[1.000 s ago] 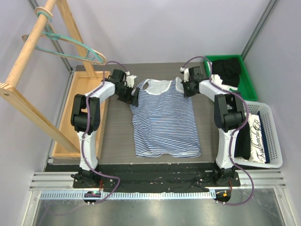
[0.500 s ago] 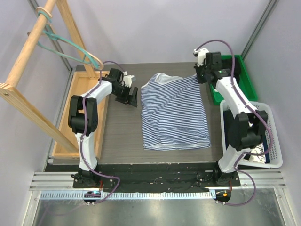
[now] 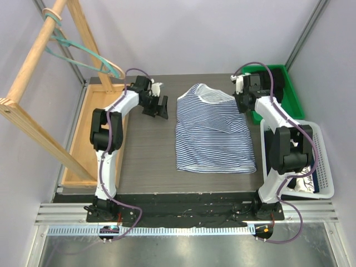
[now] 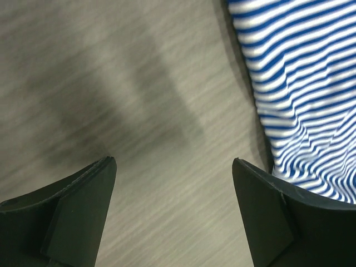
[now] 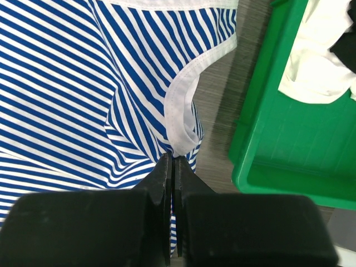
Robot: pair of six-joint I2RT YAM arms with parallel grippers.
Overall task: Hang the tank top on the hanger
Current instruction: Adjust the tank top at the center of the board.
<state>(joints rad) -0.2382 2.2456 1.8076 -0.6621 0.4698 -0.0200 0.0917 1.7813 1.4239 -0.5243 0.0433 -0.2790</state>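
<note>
Tank top (image 3: 214,130): lies mostly flat on the bench (image 3: 147,161), centre-right of the overhead frame, with the neck toward the top and the hem toward the bottom; its upper right corner is bunched at the right jaws
Hanger (image 3: 83,53): teal, hung from the wooden rack (image 3: 33,55) in the upper left of the overhead frame, well apart from the tank top
Left jaws: spread wide with nothing between them, over bare bench just left of the tank top; in the left wrist view the striped cloth (image 4: 300,83) fills the upper right, beside the right-hand finger (image 4: 267,211)
Right jaws: pressed together on the white armhole trim of the tank top (image 5: 183,111), at the lower middle of the right wrist view
Left arm (image 3: 119,105): reaches toward the upper middle of the overhead frame, between the wooden tray (image 3: 75,161) and the tank top
Right arm (image 3: 272,114): bends in from the right edge to the tank top's upper right corner
Green bin (image 3: 295,94): upper right, just beside the pinched corner, holding white and black cloth
White basket (image 3: 327,161): right edge, holding folded garments
</note>
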